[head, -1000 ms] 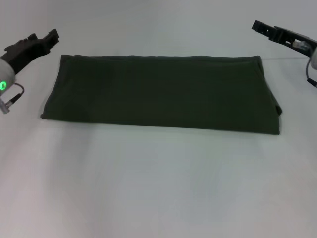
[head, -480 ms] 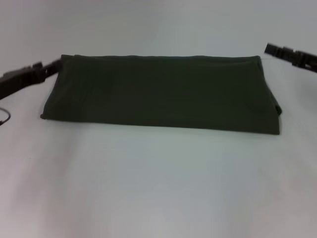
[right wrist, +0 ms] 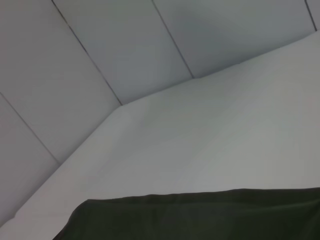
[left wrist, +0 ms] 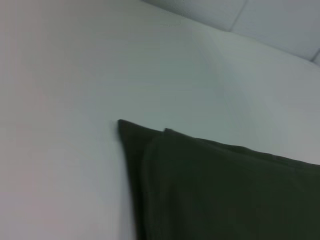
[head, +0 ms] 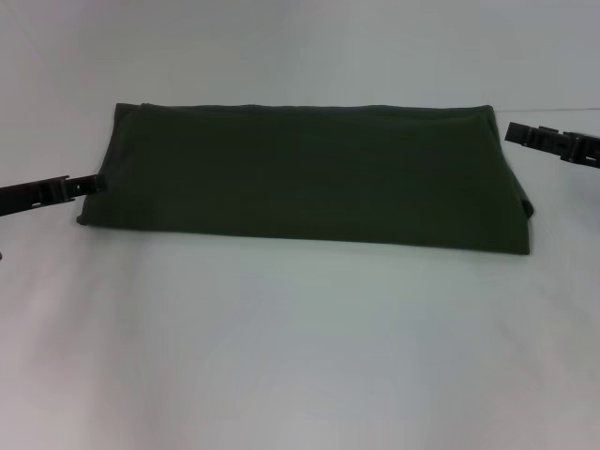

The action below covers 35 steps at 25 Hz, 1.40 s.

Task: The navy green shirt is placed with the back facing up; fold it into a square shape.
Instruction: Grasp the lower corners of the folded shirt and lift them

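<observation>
The navy green shirt (head: 300,173) lies flat on the white table as a long folded band, stretching from left to right. My left gripper (head: 92,184) reaches in low from the left, its tip at the shirt's left edge near the front corner. From the right, my right gripper (head: 514,134) comes in with its tip just beside the shirt's right edge, near the far corner. A corner of the shirt (left wrist: 225,190) with two layered edges shows in the left wrist view. In the right wrist view, one edge of the shirt (right wrist: 200,215) fills the bottom.
The white table (head: 300,347) spreads out around the shirt, with a wide bare stretch in front of it. A pale panelled wall (right wrist: 125,45) rises behind the table.
Both arms have dropped lower. The left gripper moved from the shirt's far left corner to its left edge near the front. The right gripper came down beside the right edge.
</observation>
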### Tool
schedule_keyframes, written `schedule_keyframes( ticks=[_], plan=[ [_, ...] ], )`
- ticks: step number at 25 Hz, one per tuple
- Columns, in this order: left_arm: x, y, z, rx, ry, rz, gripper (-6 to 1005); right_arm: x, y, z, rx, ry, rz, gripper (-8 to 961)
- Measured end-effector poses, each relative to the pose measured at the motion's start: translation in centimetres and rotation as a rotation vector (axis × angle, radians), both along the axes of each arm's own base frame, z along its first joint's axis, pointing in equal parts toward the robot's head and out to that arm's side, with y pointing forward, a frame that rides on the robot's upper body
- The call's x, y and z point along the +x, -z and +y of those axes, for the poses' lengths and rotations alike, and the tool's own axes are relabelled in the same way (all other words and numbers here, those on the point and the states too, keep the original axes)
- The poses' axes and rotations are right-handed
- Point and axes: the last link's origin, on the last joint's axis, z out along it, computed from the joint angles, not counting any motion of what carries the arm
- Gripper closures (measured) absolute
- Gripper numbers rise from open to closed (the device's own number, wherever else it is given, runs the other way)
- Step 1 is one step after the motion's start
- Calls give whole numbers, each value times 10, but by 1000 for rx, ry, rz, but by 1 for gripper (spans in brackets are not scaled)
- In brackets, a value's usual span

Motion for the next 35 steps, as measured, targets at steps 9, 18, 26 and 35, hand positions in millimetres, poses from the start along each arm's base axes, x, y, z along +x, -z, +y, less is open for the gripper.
schedule_keyframes(
  ticks=[9,18,26,35],
  plan=[
    [-2,0,7,-1,-44,23,312,-5,4,-2,-33,-33,-22,170],
    [-2,10,14,-5,-55,71,114,-7,8,-2,-46,-44,-34,171],
    [-2,22,17,-19,-62,101,92,-7,8,-1,-47,-43,-35,176],
    [-2,32,17,-33,-64,123,90,-8,8,0,-48,-44,-38,175]
  ],
)
